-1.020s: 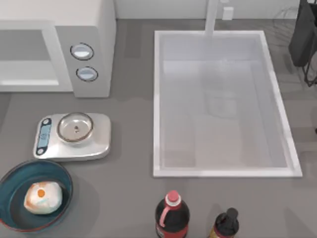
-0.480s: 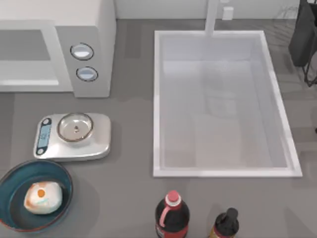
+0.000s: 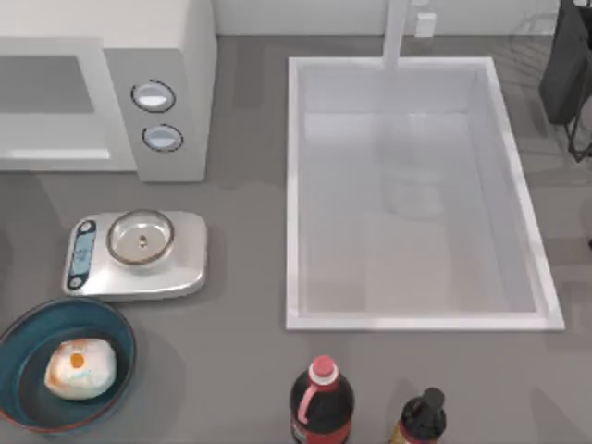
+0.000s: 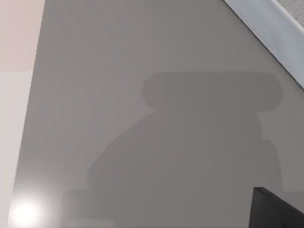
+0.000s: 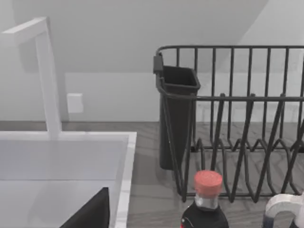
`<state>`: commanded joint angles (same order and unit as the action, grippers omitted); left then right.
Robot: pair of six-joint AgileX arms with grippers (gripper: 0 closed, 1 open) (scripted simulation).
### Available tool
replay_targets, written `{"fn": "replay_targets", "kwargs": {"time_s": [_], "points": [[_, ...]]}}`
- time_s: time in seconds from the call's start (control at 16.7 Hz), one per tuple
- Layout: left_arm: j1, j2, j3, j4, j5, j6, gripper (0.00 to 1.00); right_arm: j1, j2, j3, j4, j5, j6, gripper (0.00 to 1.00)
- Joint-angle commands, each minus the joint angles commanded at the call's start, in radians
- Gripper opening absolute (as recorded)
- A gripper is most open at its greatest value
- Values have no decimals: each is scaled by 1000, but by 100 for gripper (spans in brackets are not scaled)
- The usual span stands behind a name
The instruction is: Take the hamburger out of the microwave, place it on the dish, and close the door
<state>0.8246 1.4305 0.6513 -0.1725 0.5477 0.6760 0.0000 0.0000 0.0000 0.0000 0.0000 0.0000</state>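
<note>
claw state: cannot tell, either arm; hamburger (image 3: 80,367) lies in dish (image 3: 20,340); microwave (image 3: 176,83) open.

Grey bench (image 3: 240,250), carrying: white microwave (image 3: 111,92) at back left, silver scale (image 3: 135,256) before it, blue dish (image 3: 65,375) at front left, two bottles (image 3: 321,402) at front edge.

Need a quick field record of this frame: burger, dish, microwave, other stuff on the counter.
hamburger: lying in the dish
dish: front left of the counter, near the edge
microwave: back left, door looks open
scale: between microwave and dish, small steel bowl on it
sink: right of centre
bottles: red-capped bottle and dark bottle at the front edge
dish rack: back right
</note>
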Motion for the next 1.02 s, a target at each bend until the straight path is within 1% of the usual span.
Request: {"fn": "replay_targets", "kwargs": {"time_s": [0.18, 0.3, 0.42, 0.66, 0.78, 0.9, 1.02], "points": [[5, 5, 2, -3, 4, 1, 0, 0, 0, 0, 0, 0, 0, 100], [-12, -12, -12, 0, -9, -16, 0, 0, 0, 0, 0, 0, 0, 100], [-70, -67, -51, 9, -49, -70, 0, 0, 0, 0, 0, 0, 0, 100], [-264, -222, -162, 34, -160, -223, 0, 0, 0, 0, 0, 0, 0, 100], [-334, -287, -210, 44, -208, -288, 0, 0, 0, 0, 0, 0, 0, 100], [-362, -314, -233, 49, -231, -315, 0, 0, 0, 0, 0, 0, 0, 100], [-362, -314, -233, 49, -231, -316, 0, 0, 0, 0, 0, 0, 0, 100]]}}
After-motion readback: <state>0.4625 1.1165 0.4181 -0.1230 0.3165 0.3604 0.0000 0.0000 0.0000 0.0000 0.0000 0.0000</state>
